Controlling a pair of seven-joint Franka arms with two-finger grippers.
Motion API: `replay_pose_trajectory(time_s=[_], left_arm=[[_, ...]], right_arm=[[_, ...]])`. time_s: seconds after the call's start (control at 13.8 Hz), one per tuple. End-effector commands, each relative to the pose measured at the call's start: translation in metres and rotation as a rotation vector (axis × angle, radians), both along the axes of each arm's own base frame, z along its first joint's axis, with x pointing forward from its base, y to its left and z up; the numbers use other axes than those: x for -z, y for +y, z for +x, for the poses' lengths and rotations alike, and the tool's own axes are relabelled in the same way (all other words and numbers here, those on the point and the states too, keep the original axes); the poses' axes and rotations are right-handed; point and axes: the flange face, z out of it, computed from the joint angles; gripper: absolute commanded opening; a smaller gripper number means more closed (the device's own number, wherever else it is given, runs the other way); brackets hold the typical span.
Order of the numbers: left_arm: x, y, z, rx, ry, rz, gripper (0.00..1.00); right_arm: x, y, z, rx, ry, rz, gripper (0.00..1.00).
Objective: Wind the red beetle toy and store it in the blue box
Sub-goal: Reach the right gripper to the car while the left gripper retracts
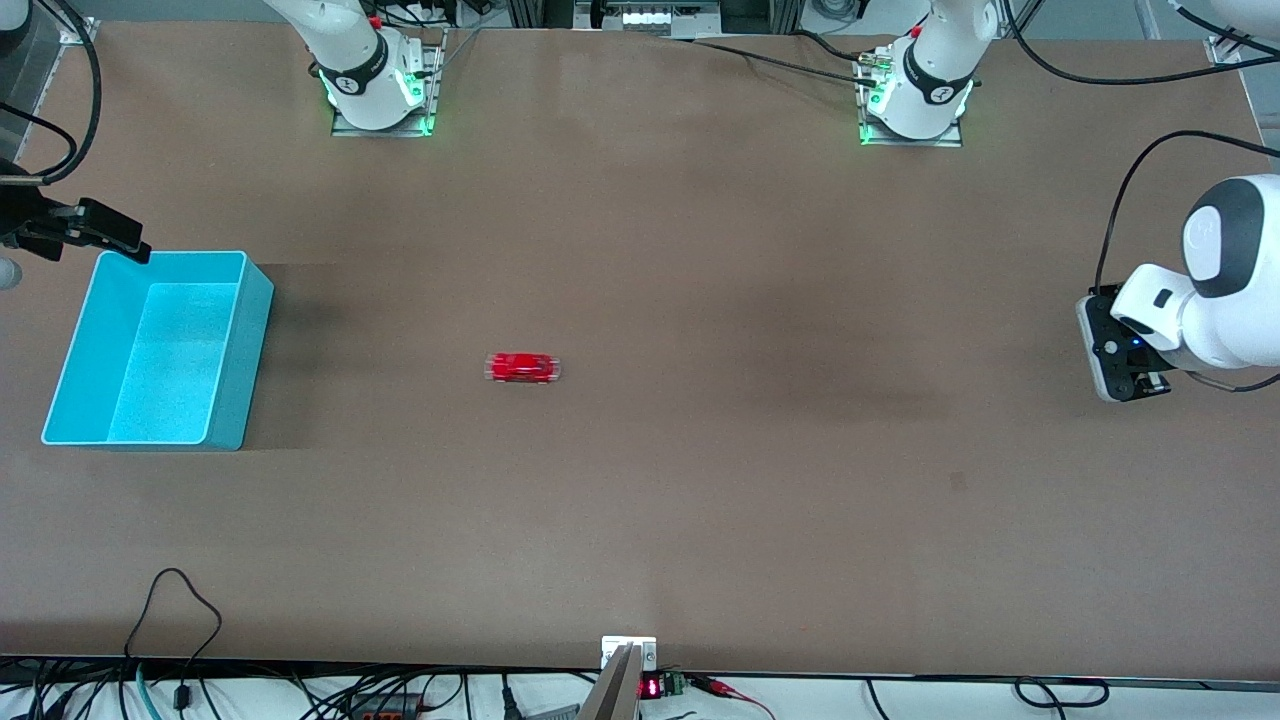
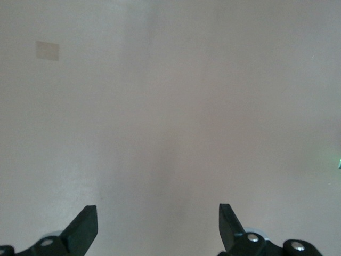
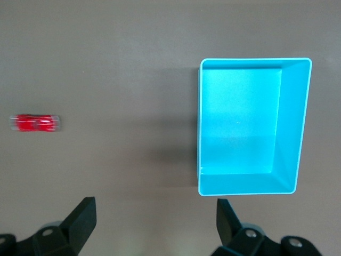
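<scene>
Front view shows us a later step: nothing is grasped, and the toy has already been wound. Our brown table (image 1: pixel 700 480) is matte and flat, bare around the task's things. The blue box (image 1: pixel 62 372) sits at the right arm's end of the table, a thin-walled cyan plastic bin, rectangular, open-topped and empty, with a paler rim. Our right gripper (image 3: pixel 154 221) hangs high over the table beside that box, its dark fingers spread wide and holding nothing. Our left gripper (image 2: pixel 158 226) moves over bare table at the left arm's end, fingers likewise wide apart and empty. The red beetle toy (image 1: pixel 523 367) rolls across the table near its middle, well apart from the box, glossy, rounded and tiny. Next, we judge, one gripper must come down on that slick little body and pinch it squarely, since it could easily slip or roll away.
</scene>
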Motion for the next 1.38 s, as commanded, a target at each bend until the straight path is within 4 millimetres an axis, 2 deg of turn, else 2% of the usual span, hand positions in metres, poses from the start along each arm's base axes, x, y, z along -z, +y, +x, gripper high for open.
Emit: replay_pose_trajectory(time_s=[0.0,0.07,0.36,0.51,0.65,0.8,1.02,1.09,1.16,1.24,1.31], left_arm=[[-0.035,-0.008,-0.006,-0.062,-0.023,0.030,1.00],[-0.042,-0.011,-0.011,-0.094,-0.006,0.041,1.00],[-0.092,-0.031,-0.024,-0.216,-0.050,0.086,1.00],[-0.120,-0.038,-0.033,-0.343,-0.062,0.124,1.00],[-0.142,-0.054,-0.035,-0.449,-0.054,0.149,1.00],[-0.154,-0.059,-0.031,-0.567,-0.083,0.151,1.00],[-0.154,-0.069,-0.033,-0.717,-0.053,0.163,1.00],[-0.158,-0.089,-0.035,-0.713,-0.058,0.166,1.00],[-0.159,-0.087,-0.037,-0.766,-0.063,0.186,1.00],[-0.164,-0.076,-0.038,-0.846,-0.075,0.196,1.00],[-0.164,-0.084,-0.038,-0.907,-0.083,0.207,1.00]], right_arm=[[-0.003,0.002,0.001,0.000,0.002,0.012,1.00],[-0.003,0.002,0.001,0.000,0.002,0.012,1.00],[-0.002,0.004,0.001,-0.005,0.003,0.012,1.00],[0.008,0.010,0.005,-0.025,0.022,0.011,1.00],[0.018,0.016,0.010,-0.037,0.039,0.011,1.00],[0.029,0.030,0.014,-0.063,0.060,0.010,1.00],[0.044,0.044,0.012,-0.075,0.115,0.014,1.00],[0.053,0.048,0.012,-0.085,0.140,0.015,1.00],[0.062,0.054,0.010,-0.104,0.171,0.016,1.00],[0.077,0.061,0.005,-0.121,0.193,0.018,1.00],[0.088,0.063,0.001,-0.141,0.212,0.022,1.00]])
